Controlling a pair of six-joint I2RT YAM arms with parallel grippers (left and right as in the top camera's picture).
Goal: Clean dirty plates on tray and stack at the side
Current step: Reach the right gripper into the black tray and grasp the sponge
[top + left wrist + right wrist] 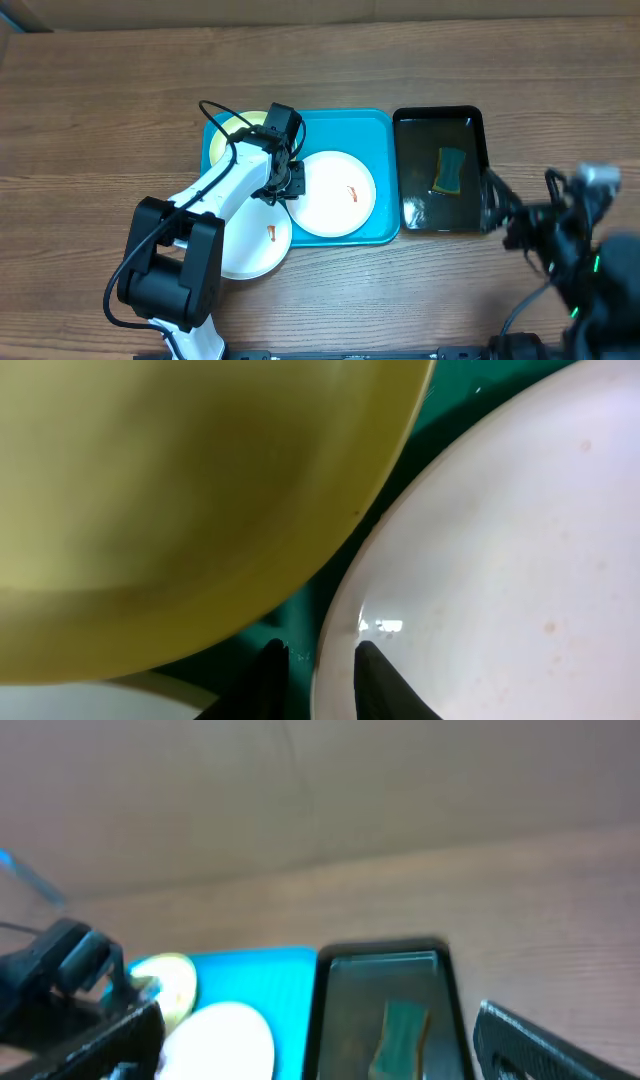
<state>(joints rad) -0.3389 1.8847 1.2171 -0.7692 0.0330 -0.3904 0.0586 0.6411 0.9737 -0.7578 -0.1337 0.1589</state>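
The turquoise tray holds a pale yellow-green plate at its back left and a white plate with an orange smear in the middle. A second smeared white plate overlaps the tray's front-left corner onto the table. My left gripper sits at the middle plate's left rim. In the left wrist view its narrow jaws straddle that white plate's rim, beside the yellow-green plate. My right gripper is open by the black tray, holding nothing.
A narrow black tray of water stands right of the turquoise tray, with a green-and-yellow sponge in it. The right wrist view shows that sponge and the tray's rim between the spread fingers. Bare wooden table lies all around.
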